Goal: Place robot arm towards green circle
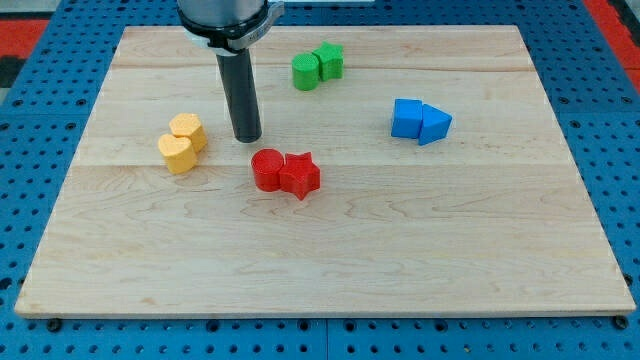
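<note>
The pale wooden table (330, 260) shows fine grain and lies on a blue pegboard (30, 120). The green circle (305, 72), a short ribbed cylinder, sits near the table's top edge, touching a green star block (329, 60) at its right. The arm ends in a smooth dark rod with no fingers to part or close; my tip (247, 138) rests below and left of the green circle, well apart from it, between a yellow hexagon block (188, 131) touching a yellow heart block (177, 153) and a red circle (267, 169) touching a red star block (300, 175). Right of the green circle, a blue cube (406, 118) touches a blue triangle block (435, 124).
</note>
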Controlling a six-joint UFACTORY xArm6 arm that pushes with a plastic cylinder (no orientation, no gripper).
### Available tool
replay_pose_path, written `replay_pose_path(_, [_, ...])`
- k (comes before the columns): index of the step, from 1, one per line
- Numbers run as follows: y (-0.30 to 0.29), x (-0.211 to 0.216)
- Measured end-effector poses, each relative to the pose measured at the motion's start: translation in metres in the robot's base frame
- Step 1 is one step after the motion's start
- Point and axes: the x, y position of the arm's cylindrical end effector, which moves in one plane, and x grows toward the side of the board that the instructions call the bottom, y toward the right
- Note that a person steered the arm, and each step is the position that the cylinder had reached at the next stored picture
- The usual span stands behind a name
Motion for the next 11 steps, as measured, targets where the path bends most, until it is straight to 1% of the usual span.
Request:
replay_pose_path(4, [0.004, 0.005])
replay_pose_path(5, [-0.001, 0.0])
replay_pose_path(6, [0.009, -0.013])
replay_pose_path(7, [0.009, -0.013])
replay_pose_path(8, [0.004, -0.025])
replay_pose_path(11, [0.025, -0.071])
